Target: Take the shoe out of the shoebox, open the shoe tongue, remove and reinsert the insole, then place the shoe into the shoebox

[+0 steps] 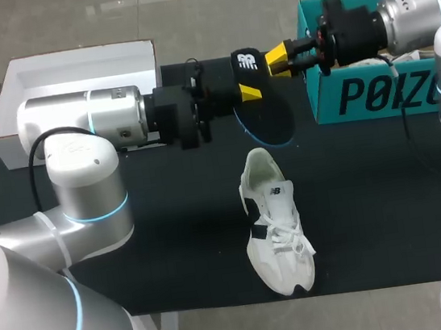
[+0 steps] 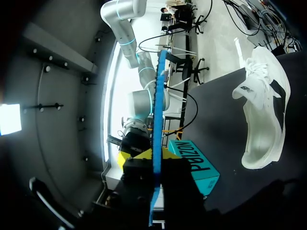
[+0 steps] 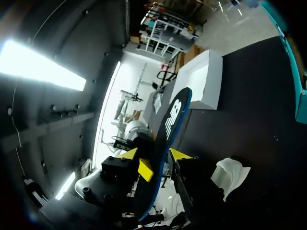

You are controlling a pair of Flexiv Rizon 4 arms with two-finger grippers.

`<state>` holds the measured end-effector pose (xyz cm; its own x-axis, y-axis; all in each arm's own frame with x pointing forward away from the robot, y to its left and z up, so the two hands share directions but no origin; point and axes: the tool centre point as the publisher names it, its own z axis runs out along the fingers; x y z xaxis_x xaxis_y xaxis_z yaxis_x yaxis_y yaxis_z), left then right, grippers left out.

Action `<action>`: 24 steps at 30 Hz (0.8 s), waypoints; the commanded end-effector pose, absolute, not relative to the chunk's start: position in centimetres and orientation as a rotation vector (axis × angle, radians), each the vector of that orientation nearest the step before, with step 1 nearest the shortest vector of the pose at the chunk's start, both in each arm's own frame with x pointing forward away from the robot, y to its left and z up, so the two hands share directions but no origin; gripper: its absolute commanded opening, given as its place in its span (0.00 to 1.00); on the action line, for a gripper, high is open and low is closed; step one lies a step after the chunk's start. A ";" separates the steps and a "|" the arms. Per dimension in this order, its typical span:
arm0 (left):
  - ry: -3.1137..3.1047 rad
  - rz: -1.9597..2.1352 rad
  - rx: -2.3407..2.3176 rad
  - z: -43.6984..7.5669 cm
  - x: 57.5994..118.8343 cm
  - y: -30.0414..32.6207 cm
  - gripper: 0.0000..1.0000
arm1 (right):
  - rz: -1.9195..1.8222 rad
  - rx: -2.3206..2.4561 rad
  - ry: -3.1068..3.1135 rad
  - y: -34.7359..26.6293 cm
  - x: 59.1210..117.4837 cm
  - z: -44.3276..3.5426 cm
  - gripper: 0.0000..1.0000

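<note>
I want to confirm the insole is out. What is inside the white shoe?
Only pale, bare lining shows in the shoe opening; the insole is up in the air. The laced upper hides the toe part.

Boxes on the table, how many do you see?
2. A white box sits at the far left; a teal shoebox at the far right, partly cut off by the head view's edge. No others show.

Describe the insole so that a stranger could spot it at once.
Start at the black table, between the white box and the teal shoebox at its far side. There the left tool holds a thin flat piece in the air, beyond the white sneaker: the insole. It alone is black with a blue rim.
</note>
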<state>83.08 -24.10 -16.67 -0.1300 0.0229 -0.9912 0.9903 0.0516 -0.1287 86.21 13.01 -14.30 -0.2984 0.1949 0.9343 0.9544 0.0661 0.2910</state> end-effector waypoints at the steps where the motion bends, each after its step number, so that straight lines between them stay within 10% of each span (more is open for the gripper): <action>1: 1.353 -1.265 1.125 -16.7 82.9 -23.5 0.00 | -1.298 -1.252 -1.698 11.0 84.0 -13.2 1.00; 24: 1.409 -1.312 1.142 -17.5 81.8 -23.0 0.00 | -1.195 -1.122 -2.512 4.3 78.7 -7.6 1.00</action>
